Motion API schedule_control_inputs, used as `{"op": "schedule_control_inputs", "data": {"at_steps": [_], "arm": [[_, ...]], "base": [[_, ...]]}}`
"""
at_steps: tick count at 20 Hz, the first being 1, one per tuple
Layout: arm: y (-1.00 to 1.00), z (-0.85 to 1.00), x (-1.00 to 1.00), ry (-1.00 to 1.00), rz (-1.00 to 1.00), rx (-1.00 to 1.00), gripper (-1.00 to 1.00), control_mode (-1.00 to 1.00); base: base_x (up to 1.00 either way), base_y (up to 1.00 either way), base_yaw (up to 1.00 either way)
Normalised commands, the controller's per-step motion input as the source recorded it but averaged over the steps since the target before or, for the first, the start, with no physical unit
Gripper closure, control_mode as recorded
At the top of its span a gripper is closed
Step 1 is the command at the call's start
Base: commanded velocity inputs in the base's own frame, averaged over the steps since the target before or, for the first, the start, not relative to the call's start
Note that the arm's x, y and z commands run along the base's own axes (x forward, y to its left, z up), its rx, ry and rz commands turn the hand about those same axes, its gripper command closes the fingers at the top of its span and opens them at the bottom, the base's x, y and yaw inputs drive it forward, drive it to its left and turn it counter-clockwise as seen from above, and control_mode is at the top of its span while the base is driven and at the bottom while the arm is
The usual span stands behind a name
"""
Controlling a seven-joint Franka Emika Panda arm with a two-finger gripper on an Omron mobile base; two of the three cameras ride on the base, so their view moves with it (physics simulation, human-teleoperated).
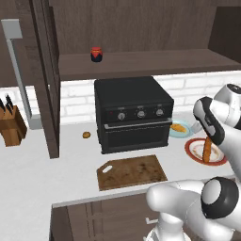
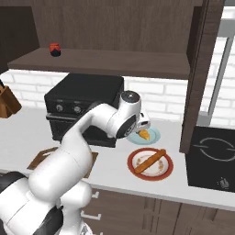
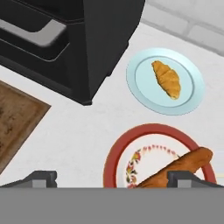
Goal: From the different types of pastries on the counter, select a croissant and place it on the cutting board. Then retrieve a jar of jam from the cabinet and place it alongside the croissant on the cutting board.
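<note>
The golden croissant (image 3: 166, 78) lies on a light blue plate (image 3: 192, 97) on the counter (image 1: 47, 174), right of the black oven. My gripper (image 3: 113, 179) hangs open and empty above the counter, short of the croissant, over the red plate's (image 3: 114, 159) near edge. From the right base view the gripper (image 2: 143, 125) hovers just beside the croissant (image 2: 145, 135). The cutting board (image 1: 132, 172) lies bare in front of the oven. The jar of jam (image 1: 96, 54) stands on the cabinet shelf (image 1: 155, 63).
A long orange-brown stick pastry (image 2: 149, 160) rests on the red plate. The black oven (image 1: 134, 113) stands behind the board. A small brown lump (image 1: 86, 135) and a knife block (image 1: 12, 124) sit to the left. A cooktop (image 2: 213, 156) lies at the right.
</note>
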Motion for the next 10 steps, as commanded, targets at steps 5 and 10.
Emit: {"op": "schedule_control_inputs", "data": {"at_steps": [5, 10], "arm": [[-0.25, -0.32, 0.31, 0.01, 0.03, 0.00, -1.00, -1.00], [-0.20, -0.31, 0.46, 0.00, 0.03, 0.03, -1.00, -1.00]], "base": [[0.00, 0.00, 0.00], [0.00, 0.00, 0.00]]}}
